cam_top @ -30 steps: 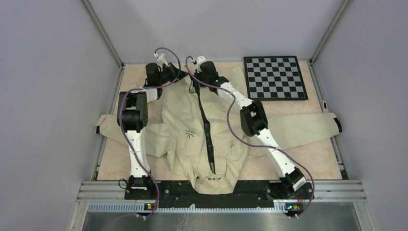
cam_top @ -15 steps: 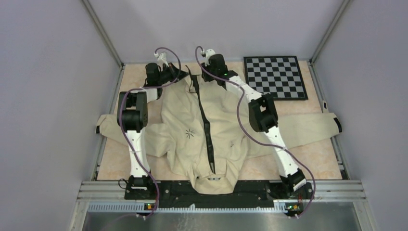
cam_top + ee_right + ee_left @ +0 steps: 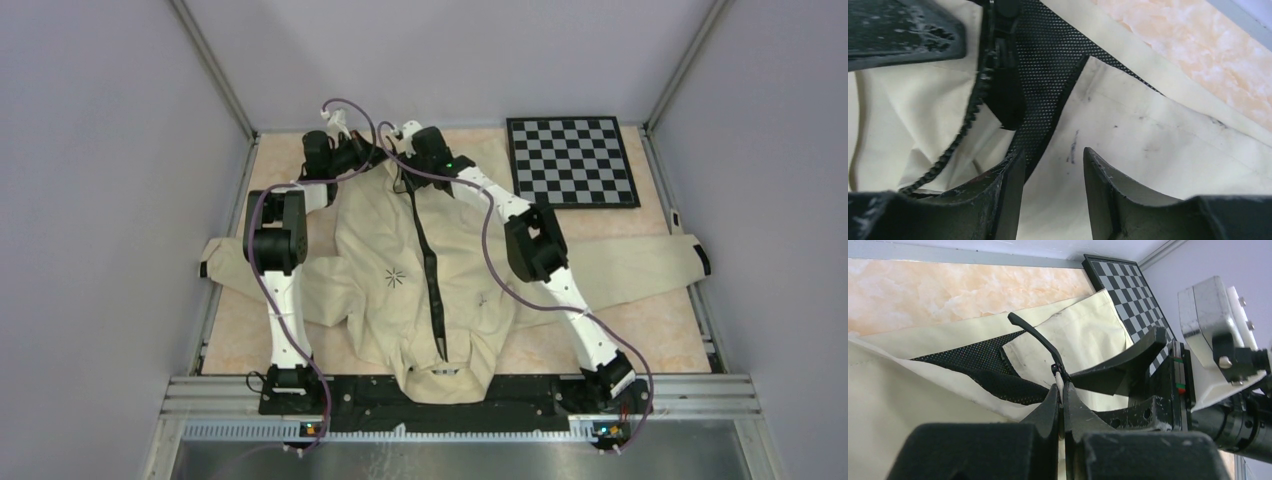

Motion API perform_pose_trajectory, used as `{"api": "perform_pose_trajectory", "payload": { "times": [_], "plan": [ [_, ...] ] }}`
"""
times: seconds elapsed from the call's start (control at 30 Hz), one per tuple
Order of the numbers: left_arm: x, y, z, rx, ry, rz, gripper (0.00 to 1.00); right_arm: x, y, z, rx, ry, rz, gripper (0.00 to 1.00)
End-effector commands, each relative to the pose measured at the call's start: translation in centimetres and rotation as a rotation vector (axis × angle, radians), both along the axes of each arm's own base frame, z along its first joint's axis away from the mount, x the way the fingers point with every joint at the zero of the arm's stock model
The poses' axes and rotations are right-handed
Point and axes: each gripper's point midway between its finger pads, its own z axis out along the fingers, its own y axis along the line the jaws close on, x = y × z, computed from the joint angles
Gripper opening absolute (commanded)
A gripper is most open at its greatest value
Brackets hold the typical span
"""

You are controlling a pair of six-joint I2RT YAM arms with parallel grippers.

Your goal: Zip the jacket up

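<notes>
Three grey walls point(image 3: 440, 60) enclose marbled tabletop point(image 3: 670, 320) bearing jacket point(image 3: 390, 240).

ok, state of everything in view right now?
jacket: spread front up on the table, sleeves out to both sides.
zipper: halves apart at the far end; the rest cannot be told.
left hand: shut on the jacket's edge beside the zipper.
right hand: open, empty, over the jacket.
checkerboard: lying flat at the far right of the table.
</notes>
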Motion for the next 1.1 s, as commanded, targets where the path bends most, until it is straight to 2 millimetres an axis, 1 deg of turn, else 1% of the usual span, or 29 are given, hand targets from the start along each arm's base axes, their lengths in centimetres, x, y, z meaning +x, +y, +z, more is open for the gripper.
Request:
{"api": "perform_pose_trajectory", "payload": {
  "times": [0.0,0.07,0.17,0.33,0.4,0.43,0.5,0.53,0.6,0.63,0.67,0.73,0.8,0.87,0.93,1.07],
  "plan": [
    [0.4,0.0,2.6,-0.004,-0.089,-0.02,0.0,0.6,0.2,0.8,-0.002,-0.034,-0.024,0.45],
    [0.5,0.2,2.6,0.001,-0.088,-0.016,0.0,0.4,0.3,0.6,0.001,-0.023,-0.018,0.47],
    [0.5,0.2,2.6,0.004,-0.091,-0.017,0.0,0.2,-0.1,-0.5,-0.022,-0.007,-0.019,0.5],
    [0.5,0.2,2.5,0.003,-0.087,-0.016,0.0,0.0,-0.4,-2.6,-0.053,0.022,-0.024,0.51],
    [0.5,0.2,2.4,0.003,-0.087,-0.017,0.0,0.0,-0.3,-3.0,-0.057,0.032,-0.021,0.47],
    [0.5,0.2,2.4,0.002,-0.086,-0.018,0.0,0.1,-0.3,-3.1,-0.057,0.029,-0.023,0.43],
    [0.5,0.1,2.4,0.002,-0.086,-0.019,0.0,0.6,-0.3,-2.1,-0.05,0.004,-0.034,0.33],
    [0.5,0.1,2.3,0.002,-0.084,-0.019,0.0,1.0,-0.3,-1.0,-0.042,-0.022,-0.043,0.29],
    [0.6,0.1,2.3,0.002,-0.086,-0.019,0.0,1.9,-0.6,2.1,-0.027,-0.089,-0.078,0.21],
    [0.6,0.1,2.2,0.003,-0.085,-0.019,0.0,2.1,-0.7,3.9,-0.016,-0.121,-0.09,0.15],
    [0.6,0.2,2.1,0.003,-0.083,-0.019,0.0,2.2,-0.9,5.4,-0.008,-0.147,-0.096,0.09],
    [0.7,0.2,1.9,0.002,-0.078,-0.018,0.0,2.0,-1.1,8.7,0.014,-0.194,-0.092,0.01],
    [0.8,0.1,1.7,-0.002,-0.074,-0.022,0.0,0.9,-1.3,10.4,0.03,-0.201,-0.064,0.0],
    [0.8,0.0,1.6,-0.008,-0.071,-0.024,0.0,-0.4,-1.9,11.2,0.024,-0.184,-0.042,0.0],
    [0.9,0.0,1.5,-0.015,-0.068,-0.027,0.0,-1.7,-2.8,11.3,0.007,-0.15,-0.043,0.0],
    [0.9,-0.1,1.3,-0.03,-0.061,-0.032,0.0,-6.3,-4.7,9.5,-0.048,-0.033,0.017,0.0]
  ]
}}
